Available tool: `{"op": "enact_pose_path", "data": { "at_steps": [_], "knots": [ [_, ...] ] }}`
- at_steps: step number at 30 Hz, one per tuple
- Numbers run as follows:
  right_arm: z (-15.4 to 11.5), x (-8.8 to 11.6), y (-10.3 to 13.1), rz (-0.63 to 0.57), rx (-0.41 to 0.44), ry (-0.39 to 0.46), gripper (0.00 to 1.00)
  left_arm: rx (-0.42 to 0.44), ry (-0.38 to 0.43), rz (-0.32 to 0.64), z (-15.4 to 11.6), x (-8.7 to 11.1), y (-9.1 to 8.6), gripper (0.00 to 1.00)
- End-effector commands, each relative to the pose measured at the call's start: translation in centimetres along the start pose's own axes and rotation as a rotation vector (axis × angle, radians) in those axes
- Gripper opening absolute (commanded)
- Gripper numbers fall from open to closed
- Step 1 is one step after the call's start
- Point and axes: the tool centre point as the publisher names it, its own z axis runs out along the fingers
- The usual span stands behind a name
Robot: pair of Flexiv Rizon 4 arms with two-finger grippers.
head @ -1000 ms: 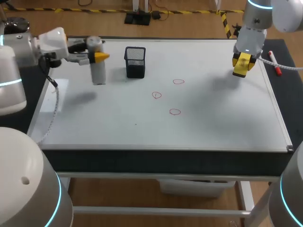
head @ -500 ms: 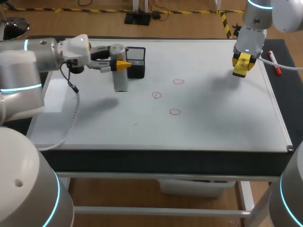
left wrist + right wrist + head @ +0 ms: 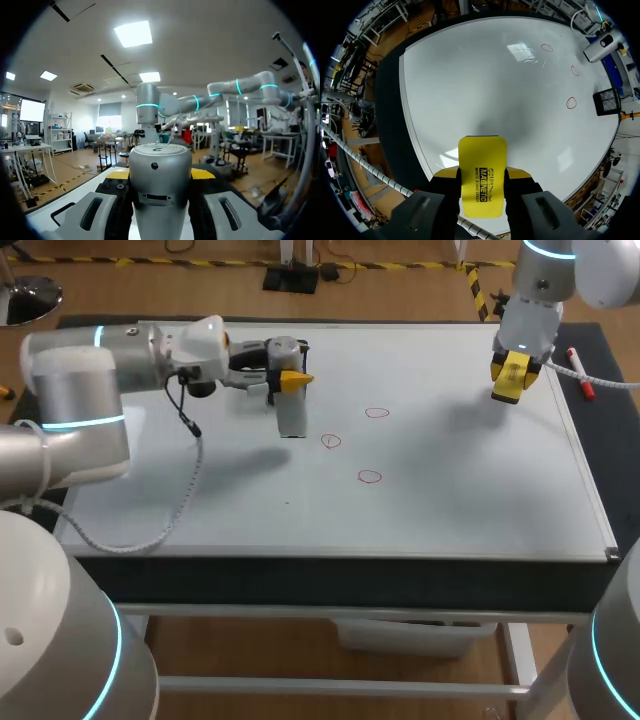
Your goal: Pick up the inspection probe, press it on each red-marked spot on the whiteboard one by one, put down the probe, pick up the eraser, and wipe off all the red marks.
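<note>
My left gripper is shut on the silver cylindrical probe, holding it upright over the whiteboard, just left of three red circles. In the left wrist view the probe fills the gap between the yellow-tipped fingers. My right gripper hangs above the board's far right, shut on the yellow eraser. The right wrist view has the eraser between the fingers and the red circles far ahead.
A black mesh holder stands at the board's back, mostly hidden behind the probe and left gripper in the head view. A red marker lies on the dark mat beyond the board's right edge.
My left arm has carried the probe to the right, from left of the mesh holder to in front of it, nearer the red circles. The right arm has stayed put.
</note>
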Motion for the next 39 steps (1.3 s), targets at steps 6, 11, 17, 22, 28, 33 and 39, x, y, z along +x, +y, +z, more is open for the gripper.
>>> {"op": "enact_pose_path", "data": {
  "at_steps": [6,11,17,22,28,33,39],
  "knots": [
    [-0.1,0.1,0.0,-0.002,0.002,0.002,0.00,0.035,0.066,-0.016,2.6,-1.1,2.0,0.00],
    [-0.1,0.1,0.0,-0.002,0.002,0.002,0.00,0.058,0.085,-0.019,3.3,-1.0,2.4,0.00],
    [-0.1,0.1,0.0,-0.002,0.002,0.002,0.00,0.061,0.096,-0.031,4.0,-1.1,2.8,0.00],
    [-0.1,0.1,0.0,-0.002,0.002,0.002,0.00,0.059,0.103,-0.038,4.3,-1.4,3.2,0.00],
    [-0.1,0.1,0.0,-0.002,0.002,0.002,0.00,0.063,0.101,-0.050,4.5,-1.7,4.1,0.00],
    [-0.1,0.1,0.0,-0.002,0.002,0.002,0.00,0.065,0.101,-0.057,4.6,-1.8,4.4,0.00],
    [-0.1,0.1,0.0,-0.002,0.002,0.002,0.00,0.061,0.105,-0.061,4.8,-2.1,4.6,0.00]
  ]
}}
